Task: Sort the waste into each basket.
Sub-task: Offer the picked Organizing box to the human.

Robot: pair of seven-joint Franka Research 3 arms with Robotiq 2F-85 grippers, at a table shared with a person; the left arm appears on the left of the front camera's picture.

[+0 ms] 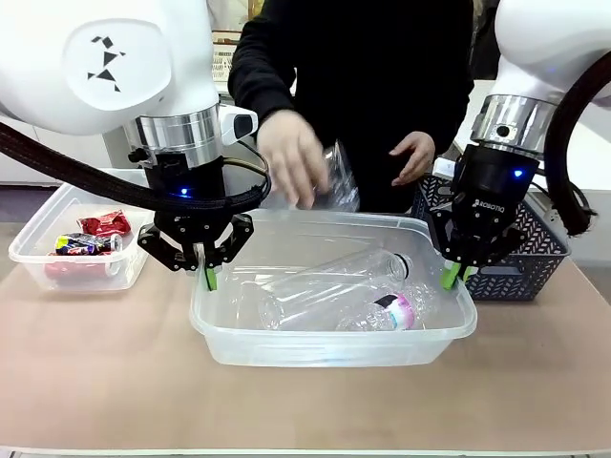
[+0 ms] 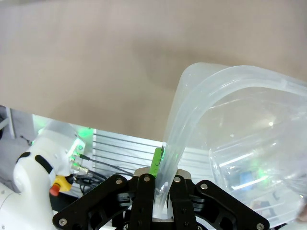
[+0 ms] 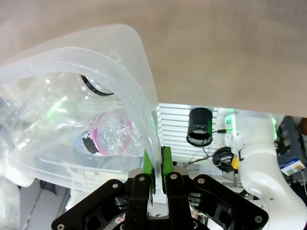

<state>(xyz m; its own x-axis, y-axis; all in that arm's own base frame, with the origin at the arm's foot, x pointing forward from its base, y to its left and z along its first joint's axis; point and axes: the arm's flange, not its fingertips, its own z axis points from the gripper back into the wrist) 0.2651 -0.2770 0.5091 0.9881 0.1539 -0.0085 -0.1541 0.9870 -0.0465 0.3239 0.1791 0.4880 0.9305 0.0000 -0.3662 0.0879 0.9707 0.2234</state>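
Note:
A large clear basket (image 1: 334, 336) stands mid-table, and both grippers pinch its rim. My left gripper (image 1: 209, 277) is shut on the left rim (image 2: 192, 96), seen close in the left wrist view (image 2: 162, 163). My right gripper (image 1: 452, 277) is shut on the right rim (image 3: 139, 62), the green pads (image 3: 165, 160) clamping the plastic. Inside lie a clear bottle (image 1: 325, 281) and a pink-labelled bottle (image 1: 391, 312), also in the right wrist view (image 3: 108, 132). A second clear basket (image 1: 29, 250) at the left holds a red can (image 1: 105, 224) and wrappers (image 1: 81, 244).
The person's hand (image 1: 291, 157) holds a crumpled clear plastic piece (image 1: 339, 181) above the large basket's far edge; the other hand (image 1: 415, 157) hovers nearby. A dark lattice basket (image 1: 530, 248) stands at the right, close behind my right gripper.

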